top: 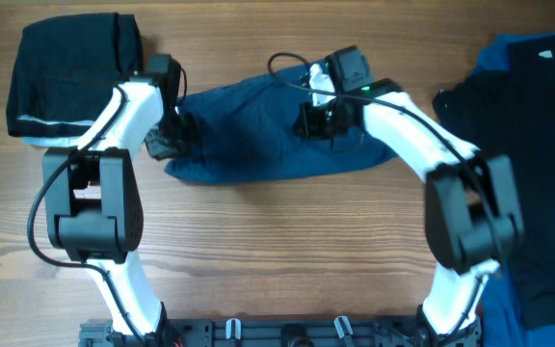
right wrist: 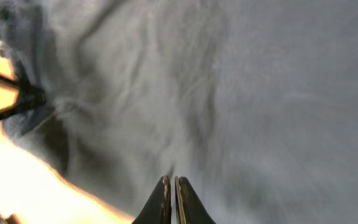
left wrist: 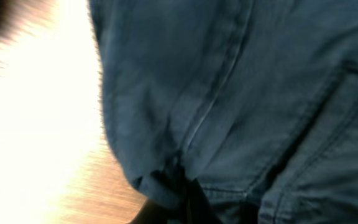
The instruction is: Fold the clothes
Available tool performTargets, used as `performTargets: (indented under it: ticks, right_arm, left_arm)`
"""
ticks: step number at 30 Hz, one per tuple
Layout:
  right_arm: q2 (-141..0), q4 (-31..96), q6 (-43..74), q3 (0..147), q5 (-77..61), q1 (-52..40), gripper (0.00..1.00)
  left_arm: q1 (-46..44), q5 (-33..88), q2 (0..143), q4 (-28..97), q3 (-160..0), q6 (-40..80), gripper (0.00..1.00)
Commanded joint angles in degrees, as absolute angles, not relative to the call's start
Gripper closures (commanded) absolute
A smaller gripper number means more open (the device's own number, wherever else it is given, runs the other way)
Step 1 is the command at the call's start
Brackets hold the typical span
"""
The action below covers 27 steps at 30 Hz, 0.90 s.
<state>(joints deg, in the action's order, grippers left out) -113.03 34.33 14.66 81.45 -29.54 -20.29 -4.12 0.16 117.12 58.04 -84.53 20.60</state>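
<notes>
The dark navy-blue shorts (top: 258,140) lie bunched across the middle of the table. My left gripper (top: 171,130) is at their left edge. In the left wrist view its jaws (left wrist: 188,202) are shut on a bunched fold of the shorts (left wrist: 241,81), with seams and a pocket edge showing. My right gripper (top: 318,120) is over the upper right part of the shorts. In the right wrist view its fingers (right wrist: 171,182) are pressed together above the cloth (right wrist: 241,93), and a small crease shows beyond their tips.
A folded black garment (top: 66,72) lies at the far left. At the right edge is a pile with a black garment (top: 523,154) and a royal-blue one (top: 523,53). Bare wooden table (top: 277,251) runs along the front.
</notes>
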Motion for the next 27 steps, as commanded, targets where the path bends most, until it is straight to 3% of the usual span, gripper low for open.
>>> performTargets:
  ticks: [1,21,27]
  right_arm:
    - [-107.2,37.8,16.5,83.8,-29.6,-21.1,0.96]
    - [-126.2,24.0,36.2,75.5,-29.8,-32.1,0.96]
    - [-120.7,24.0,35.1,76.6,-34.3,-30.6,0.96]
  left_arm:
    - [-4.0,-3.5,116.9,61.5,-92.8,19.7,0.96]
    - [-4.1,-3.2,113.8,61.8,-95.7,19.7,0.96]
    - [-4.1,-2.9,110.8,62.2,-95.7,19.7,0.96]
